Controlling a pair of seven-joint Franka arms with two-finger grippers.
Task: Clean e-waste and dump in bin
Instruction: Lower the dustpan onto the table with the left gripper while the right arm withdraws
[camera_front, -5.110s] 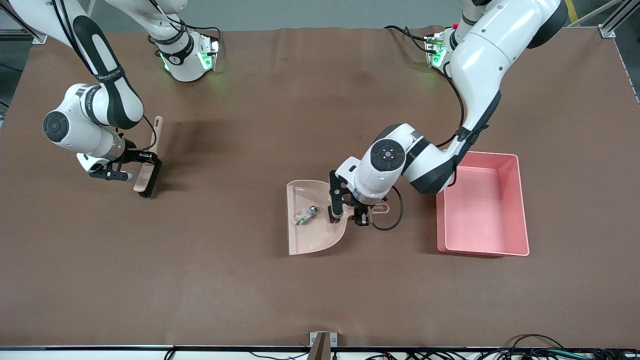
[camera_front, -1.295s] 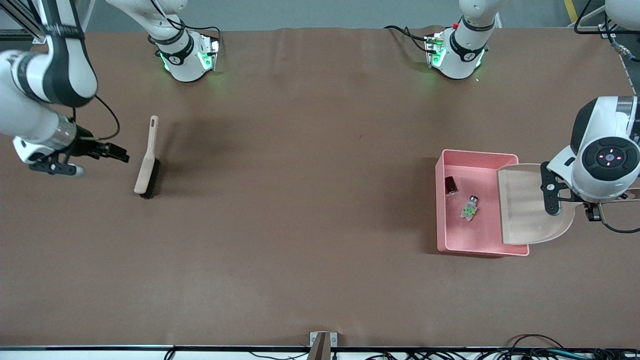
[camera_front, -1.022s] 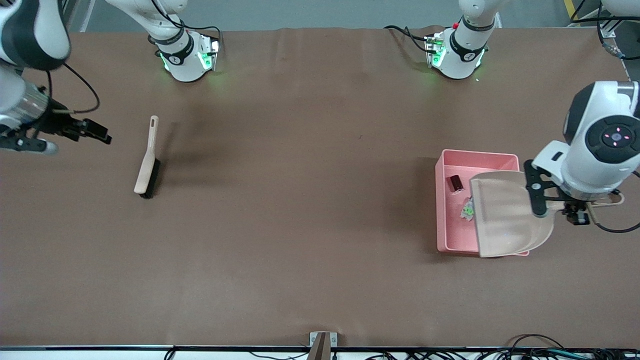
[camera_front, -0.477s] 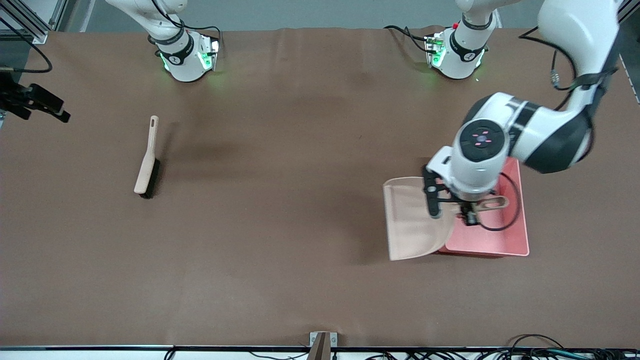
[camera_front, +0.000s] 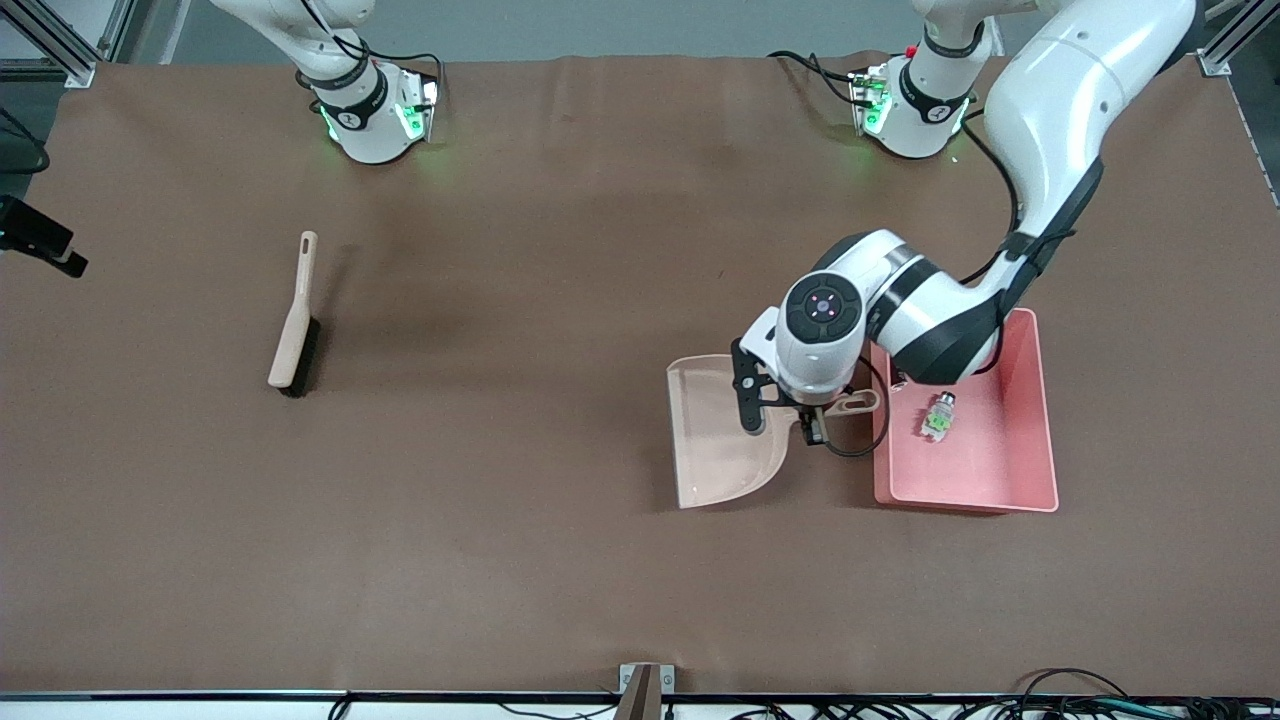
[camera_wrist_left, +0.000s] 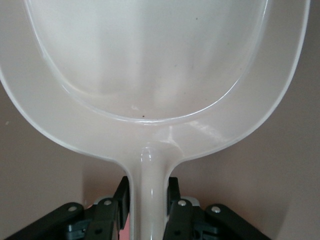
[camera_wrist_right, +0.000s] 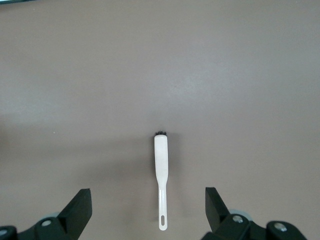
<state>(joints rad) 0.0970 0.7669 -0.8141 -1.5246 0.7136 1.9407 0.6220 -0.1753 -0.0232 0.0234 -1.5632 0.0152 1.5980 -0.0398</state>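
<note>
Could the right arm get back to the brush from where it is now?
Probably yes: the right gripper hangs with jaws open and nothing in them, and the brush lies alone on bare table.

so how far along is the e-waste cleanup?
Nearly done. The green-tipped component lies in the pink bin; the dark cylinder is barely visible, the left arm covers that corner. The left gripper grips the empty dustpan beside the bin. Brush lies on the table; right gripper open, waiting. Left: release dustpan.

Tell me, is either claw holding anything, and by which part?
The left claw grips the dustpan by its handle, beside the pink bin. The right claw is open, holding nothing.
</note>
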